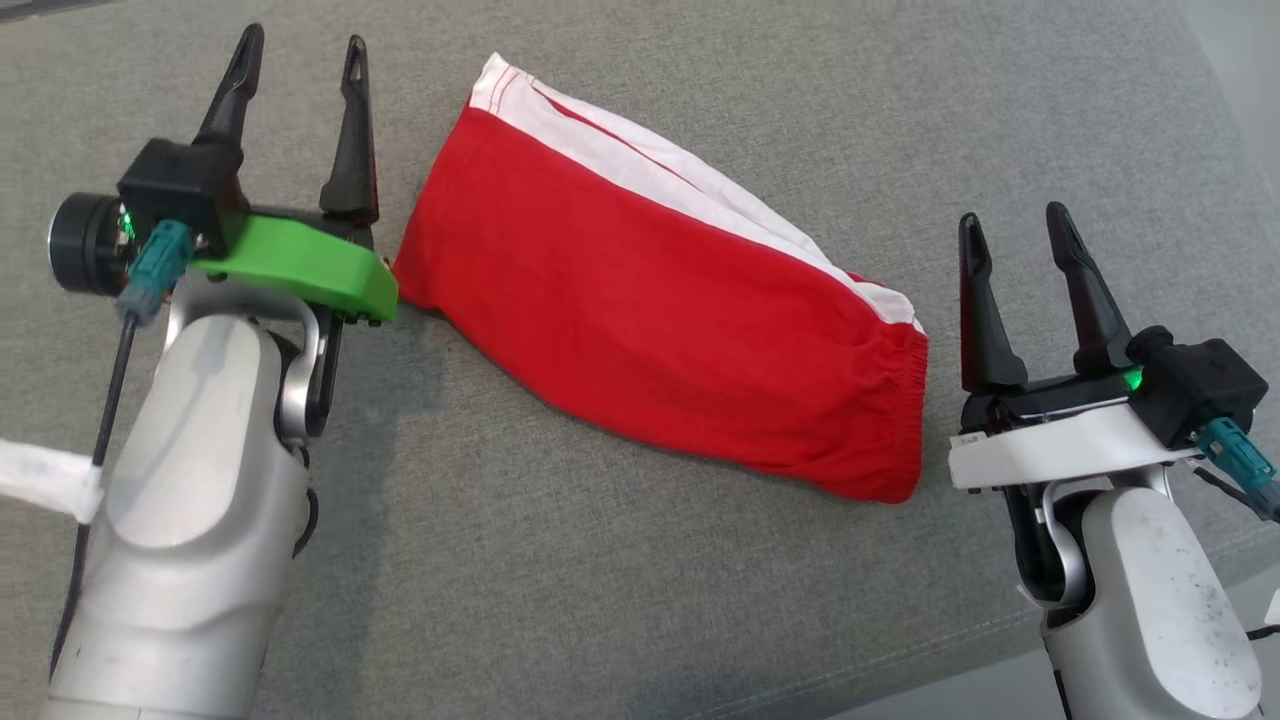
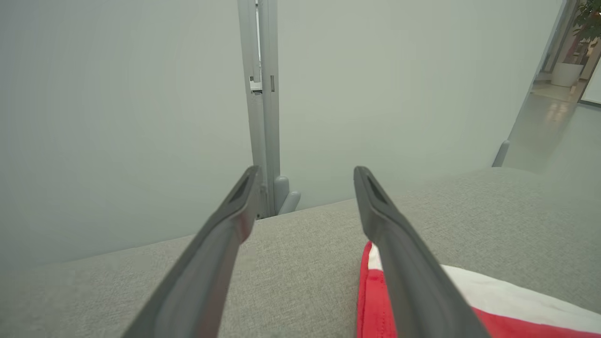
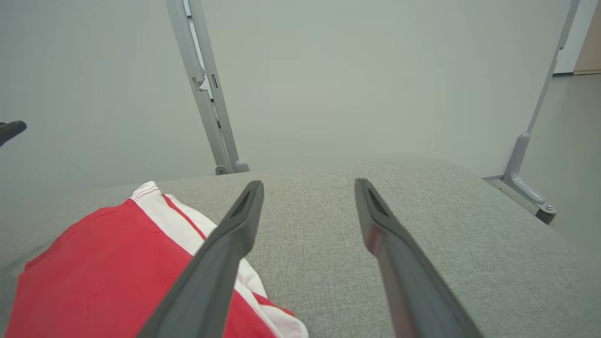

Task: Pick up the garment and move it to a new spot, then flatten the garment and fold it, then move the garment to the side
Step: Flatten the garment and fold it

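Shorts (image 1: 650,320) look soft, light, floppy; pinch the hem and waistband edges; left gripper (image 1: 300,60), right gripper (image 1: 1015,235) flank them, jaws spread, empty.

before you a grey woven cushion (image 1: 620,610), pale partition panels (image 2: 117,117) behind it, a grey metal post (image 2: 265,117), a potted plant (image 2: 589,19) far off

No readable txt, labels, brands or nos. anywhere in the three views.
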Tool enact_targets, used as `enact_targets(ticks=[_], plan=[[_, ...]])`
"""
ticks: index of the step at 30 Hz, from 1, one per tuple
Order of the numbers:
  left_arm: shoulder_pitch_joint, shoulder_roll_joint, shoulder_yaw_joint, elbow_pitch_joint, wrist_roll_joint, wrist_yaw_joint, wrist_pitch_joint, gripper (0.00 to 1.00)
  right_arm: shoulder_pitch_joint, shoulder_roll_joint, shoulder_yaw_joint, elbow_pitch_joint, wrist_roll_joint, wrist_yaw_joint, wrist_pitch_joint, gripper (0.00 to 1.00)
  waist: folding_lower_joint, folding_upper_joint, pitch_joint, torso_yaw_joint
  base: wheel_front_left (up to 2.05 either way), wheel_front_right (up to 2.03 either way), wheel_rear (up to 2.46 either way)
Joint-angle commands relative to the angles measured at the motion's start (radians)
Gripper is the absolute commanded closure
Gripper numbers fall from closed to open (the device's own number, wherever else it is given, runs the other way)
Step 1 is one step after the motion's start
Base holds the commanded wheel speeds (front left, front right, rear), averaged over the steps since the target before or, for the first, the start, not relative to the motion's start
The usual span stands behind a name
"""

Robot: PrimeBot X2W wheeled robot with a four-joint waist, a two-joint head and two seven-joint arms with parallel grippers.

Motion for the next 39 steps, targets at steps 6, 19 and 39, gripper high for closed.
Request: enact_targets(ticks=[6, 19, 39], plan=[[0.167, 0.033, 0.041, -0.157, 0.032, 0.043, -0.003, 0.0, 0.041, -0.002, -0.032, -0.01, -0.023, 0.0, -0.002, 0.0, -0.0001, 0.0, -0.054, 0.04, 0.0, 0.0, 0.0], [0.386, 0.046, 0.043, -0.255, 0.009, 0.079, 0.008, 0.0, 0.153, -0.002, -0.094, 0.006, 0.017, 0.0, -0.002, 0.0, -0.0001, 0.0, -0.105, 0.048, 0.0, 0.0, 0.0], [0.121, 0.024, -0.087, -0.155, -0.034, -0.09, 0.173, 0.0, 0.117, -0.002, -0.045, 0.003, 0.056, 0.0, -0.002, 0.0, -0.0001, 0.0, -0.065, -0.002, 0.0, 0.0, 0.0]])
